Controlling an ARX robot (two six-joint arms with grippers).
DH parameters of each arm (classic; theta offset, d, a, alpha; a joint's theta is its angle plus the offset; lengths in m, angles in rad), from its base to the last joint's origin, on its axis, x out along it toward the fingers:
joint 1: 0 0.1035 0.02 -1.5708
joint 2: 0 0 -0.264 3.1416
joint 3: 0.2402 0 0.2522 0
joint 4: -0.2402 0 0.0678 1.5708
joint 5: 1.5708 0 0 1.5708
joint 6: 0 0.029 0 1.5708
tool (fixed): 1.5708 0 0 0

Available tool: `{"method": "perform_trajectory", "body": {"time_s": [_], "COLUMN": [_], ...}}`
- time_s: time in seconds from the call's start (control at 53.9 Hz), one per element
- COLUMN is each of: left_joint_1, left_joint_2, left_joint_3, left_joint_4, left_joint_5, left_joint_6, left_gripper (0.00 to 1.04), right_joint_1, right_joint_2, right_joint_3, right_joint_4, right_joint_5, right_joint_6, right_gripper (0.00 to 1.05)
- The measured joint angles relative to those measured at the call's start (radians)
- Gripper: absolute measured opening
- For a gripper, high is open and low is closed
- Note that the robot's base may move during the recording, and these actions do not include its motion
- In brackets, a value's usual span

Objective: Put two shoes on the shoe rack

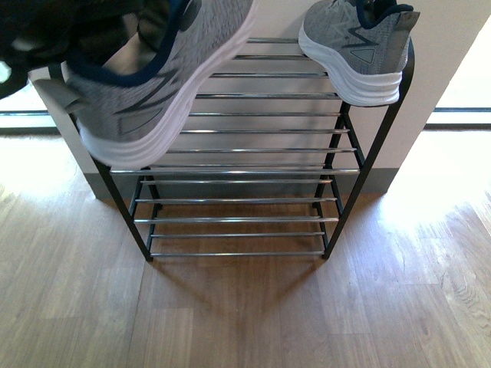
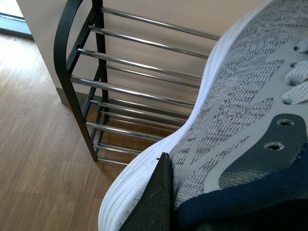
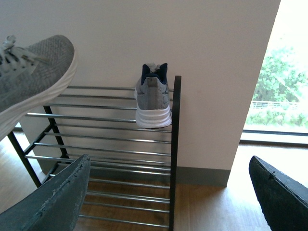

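**Nearly done: second sneaker hangs over the free end of the rack**

Wood floor [image 1: 245, 322] and a pale wall [image 3: 144, 38] frame the scene. The shoe rack [image 1: 261, 132] stands flush against that wall, so shoes can only come in from the front or from above.

On its top shelf, at the robot's right end, the placed sneaker [image 1: 354, 50] rests across the chrome bars. Its heel faces out and overhangs the front bar a little. That leaves the left end of the shelf bare, most likely for its partner.

The held sneaker [image 1: 153, 84] is in the air above that left end, tilted with its white sole turned toward the rack and not touching any bar. The tilt seems to come from the grasp at the heel collar, which lets the long body of the shoe swing.

The left pincer [image 2: 178, 211] is pinching this sneaker at the collar. One dark finger [image 2: 155, 202] presses on the outside by the sole edge, and the other is hidden, probably inside the navy lining.

The right pincer [image 3: 168, 166] is spread wide and empty, held back from the rack's front, clear of the left arm's path
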Motion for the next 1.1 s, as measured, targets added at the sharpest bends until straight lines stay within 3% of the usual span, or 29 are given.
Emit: {"method": "perform_trajectory", "body": {"time_s": [0.204,0.464,0.854,1.095], "left_joint_1": [0.018,-0.010,-0.045,-0.062], "left_joint_2": [0.294,0.578,0.879,0.965], "left_joint_3": [0.386,0.764,1.255,1.431], "left_joint_4": [-0.166,-0.367,-0.600,-0.694], "left_joint_5": [0.056,0.066,0.106,0.114], "left_joint_6": [-0.237,-0.404,-0.450,-0.464], "left_gripper": [0.02,0.02,0.02,0.02], "right_joint_1": [0.000,0.000,0.000,0.000], "right_joint_2": [0.000,0.000,0.000,0.000], "right_joint_3": [0.000,0.000,0.000,0.000], "right_joint_4": [0.000,0.000,0.000,0.000], "right_joint_5": [0.000,0.000,0.000,0.000], "right_joint_6": [0.000,0.000,0.000,0.000], "right_gripper": [0.96,0.96,0.96,0.96]}}
